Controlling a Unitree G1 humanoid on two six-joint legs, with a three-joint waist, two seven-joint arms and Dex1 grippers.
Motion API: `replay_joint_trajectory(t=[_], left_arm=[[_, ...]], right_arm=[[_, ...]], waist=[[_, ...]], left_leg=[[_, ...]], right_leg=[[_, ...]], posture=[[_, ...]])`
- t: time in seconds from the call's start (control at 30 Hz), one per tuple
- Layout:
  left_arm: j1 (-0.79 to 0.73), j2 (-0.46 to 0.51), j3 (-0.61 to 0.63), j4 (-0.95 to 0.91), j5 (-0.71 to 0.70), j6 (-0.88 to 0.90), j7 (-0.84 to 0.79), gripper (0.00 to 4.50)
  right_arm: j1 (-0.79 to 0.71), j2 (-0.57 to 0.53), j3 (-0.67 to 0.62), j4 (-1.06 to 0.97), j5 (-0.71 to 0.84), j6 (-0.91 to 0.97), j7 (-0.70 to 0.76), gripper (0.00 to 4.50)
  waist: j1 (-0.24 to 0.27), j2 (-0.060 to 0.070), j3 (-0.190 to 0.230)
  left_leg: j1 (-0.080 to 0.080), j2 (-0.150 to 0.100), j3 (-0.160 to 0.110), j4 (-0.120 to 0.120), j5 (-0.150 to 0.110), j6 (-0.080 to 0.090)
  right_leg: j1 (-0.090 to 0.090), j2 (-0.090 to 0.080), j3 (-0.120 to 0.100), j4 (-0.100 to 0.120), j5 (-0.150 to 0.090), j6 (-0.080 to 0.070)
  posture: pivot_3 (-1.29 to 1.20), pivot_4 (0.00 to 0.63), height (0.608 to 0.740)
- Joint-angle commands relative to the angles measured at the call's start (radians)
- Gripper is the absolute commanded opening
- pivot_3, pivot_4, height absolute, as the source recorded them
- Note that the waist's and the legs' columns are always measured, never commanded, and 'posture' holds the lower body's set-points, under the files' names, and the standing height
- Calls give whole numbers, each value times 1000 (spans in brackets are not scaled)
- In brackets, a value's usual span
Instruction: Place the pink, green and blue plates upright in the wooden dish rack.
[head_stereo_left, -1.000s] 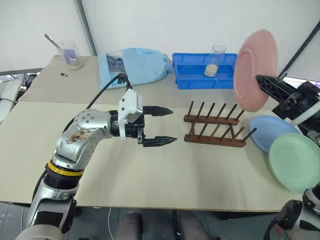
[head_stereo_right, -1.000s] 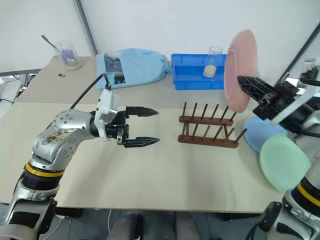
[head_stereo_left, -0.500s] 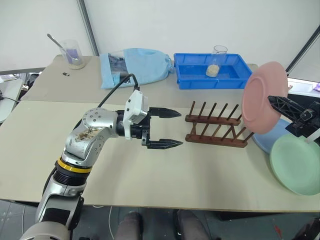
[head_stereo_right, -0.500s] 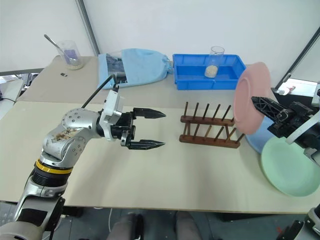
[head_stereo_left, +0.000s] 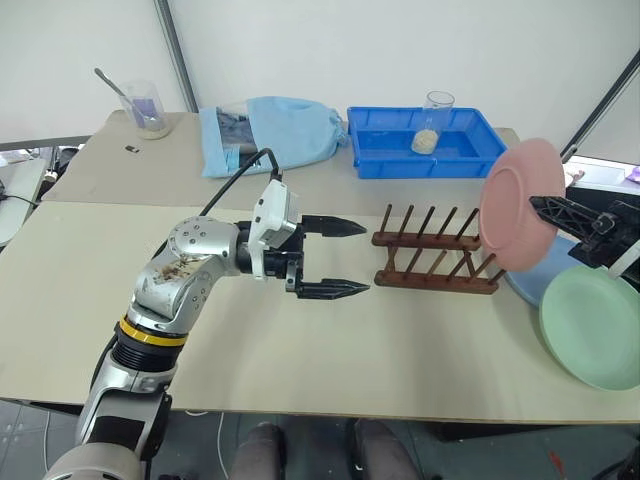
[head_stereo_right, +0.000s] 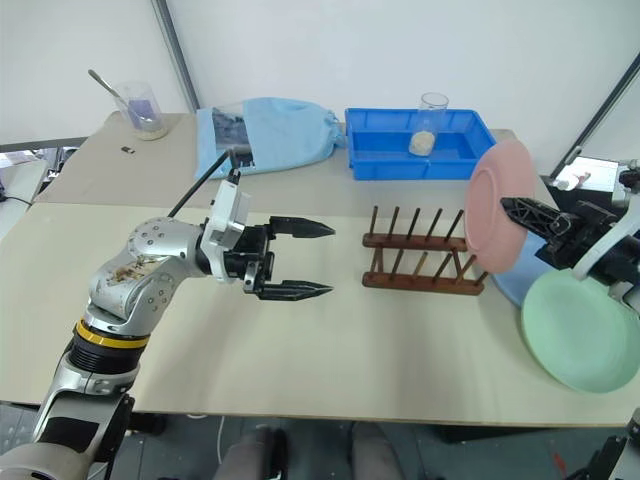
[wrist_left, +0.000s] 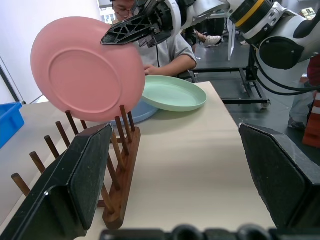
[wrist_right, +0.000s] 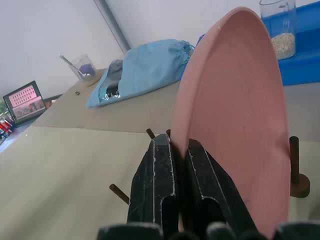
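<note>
Pink plate (head_stereo_left: 518, 203), held on edge in our right gripper (wrist_right: 179, 152), hangs just above and beside the right end of the wooden dish rack (head_stereo_left: 432, 262), its convex underside turned toward the rack's pegs. In the right wrist view the two black fingers pinch the plate's rim between them, one on each face, so the jaws stand narrow and closed on the plate. From these views we cannot tell whether the lower rim already touches a peg or the base bars; it appears to sit close over the last slot.

Blue plate (head_stereo_left: 545, 290) lies flat on the table (head_stereo_left: 300, 360) to the right of the rack, partly covered by the pink one, and the green plate (head_stereo_left: 592, 325) overlaps its near edge. Both wait untouched, and no plate stands in the rack yet.

Our left gripper (head_stereo_left: 332, 257) hovers level over the table to the left of the rack, jaws wide and holding nothing, its fingertips pointing at the rack's near end but well short of it.

We judge the step in hand to be the seating of the first plate. The next move calls for lowering the rim squarely between two neighbouring pairs of pegs, keeping the plate vertical, and releasing only once the pegs support it, lest it tip or roll off the end.
</note>
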Motion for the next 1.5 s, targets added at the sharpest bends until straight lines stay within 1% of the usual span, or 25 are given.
replay_joint_trajectory(t=[0.03, 0.2, 0.23, 0.3, 0.33, 0.4, 0.47, 0.53, 0.6, 0.7, 0.77, 0.83, 0.93, 1.0, 1.13, 1.33, 1.43, 1.5], left_arm=[[-5, -4, 19, -35, -18, 2, 6, 4369], [1, -6, 18, -40, -22, 6, 11, 4369], [2, -7, 17, -40, -24, 7, 11, 4369], [4, -5, 15, -44, -33, 16, 1, 4369], [6, -5, 14, -47, -38, 25, 0, 4369], [8, -2, 9, -57, -47, 41, -6, 4369], [13, 7, -1, -70, -47, 48, -17, 4369], [19, 18, -24, -78, -29, 34, -41, 4369], [21, 20, -37, -80, -24, 38, -46, 4369], [13, 6, -52, -82, -37, 40, -63, 4434], [12, -4, -63, -80, -27, 18, -73, 4434], [16, -10, -82, -76, -6, -12, -94, 4434], [23, -13, -101, -82, -2, -24, -120, 4434], [25, -18, -110, -84, 1, -32, -128, 4434], [18, -34, -125, -76, 17, -53, -143, 4434], [11, -61, -141, -66, 41, -79, -136, 4434], [19, -71, -147, -74, 53, -86, -133, 4500], [22, -74, -147, -77, 56, -87, -131, 4500]], right_arm=[[-33, -21, 2, 9, -19, -27, -16, 1537], [-73, -15, -15, 19, -48, -68, -52, 3198], [-83, -16, -23, 20, -52, -78, -60, 3619], [-98, -25, -50, 18, -55, -96, -76, 4323], [-95, -38, -65, 10, -56, -100, -73, 4472], [-62, -77, -97, -21, -57, -96, -49, 4472], [18, -129, -126, -74, -88, -104, 4, 4472], [192, -195, -172, -161, -171, -125, 89, 4472], [371, -232, -218, -249, -269, -164, 166, 4472], [608, -238, -264, -378, -409, -224, 230, 4494], [700, -215, -265, -436, -477, -252, 232, 4494], [776, -160, -236, -507, -524, -253, 200, 4494], [832, -67, -161, -586, -582, -251, 120, 4494], [839, -19, -91, -602, -632, -261, 61, 4494], [804, 56, 24, -579, -706, -261, -36, 4494], [752, 118, 104, -498, -779, -277, -110, 4494], [737, 139, 142, -482, -806, -272, -131, 3688], [732, 150, 155, -483, -817, -270, -137, 3026]], waist=[[2, 0, 0], [3, 0, 0], [2, 0, 0], [3, 0, 0], [3, 0, 0], [4, 1, 0], [12, 1, 0], [13, 1, 0], [19, 2, -1], [18, 3, -1], [9, 5, -2], [4, 5, -2], [3, 5, -3], [2, 5, -3], [4, 5, -3], [5, 5, -3], [5, 5, -3], [5, 5, -3]], left_leg=[[0, 0, 0, 0, 0, 0], [0, 0, 0, 0, 0, 0], [0, 0, 0, 0, 0, 0], [0, 0, 0, 0, 0, 0], [0, 0, 0, 0, 0, 0], [0, 0, 0, 0, 0, 0], [-1, 0, 0, 0, 0, 0], [-1, 0, -1, 0, 0, 1], [-2, -1, -1, 0, -1, 1], [-1, -1, -1, 1, -1, 1], [0, -1, 0, 5, -1, 1], [0, -1, -1, 8, -1, 1], [3, 0, -1, 9, -1, 1], [4, 0, -1, 9, -1, 0], [3, -1, -1, 8, -1, 1], [3, -2, -2, 8, -1, 1], [3, -2, -2, 8, -1, 1], [3, -2, -3, 8, -1, 1]], right_leg=[[0, 0, 0, 0, 0, 0], [0, 0, 0, 0, 0, 0], [0, 0, 0, 0, 0, 0], [0, 0, 0, 0, 0, 0], [0, 0, 0, 0, 0, 0], [0, 0, 0, 0, 0, 0], [0, 0, 0, 0, 0, 0], [0, 0, -1, -1, -1, 1], [0, -1, 0, -1, -1, 1], [2, -1, 0, -1, -2, 3], [2, -1, 0, 0, -1, 4], [4, -1, 0, 0, -3, 0], [8, -1, -1, 0, -4, -3], [9, -1, -1, 0, -5, -3], [9, -2, -1, -1, -5, -4], [9, -2, -1, -1, -6, -4], [9, -2, -1, -1, -6, -4], [9, -2, -1, -1, -6, -4]], posture=[[0, 150, 719], [0, 150, 719], [0, 150, 719], [0, 150, 719], [0, 150, 719], [0, 150, 719], [0, 150, 719], [0, 150, 719], [0, 150, 719], [0, 150, 719], [0, 150, 719], [0, 150, 719], [0, 150, 719], [0, 150, 719], [0, 150, 719], [0, 150, 719], [0, 150, 719], [0, 150, 719]])
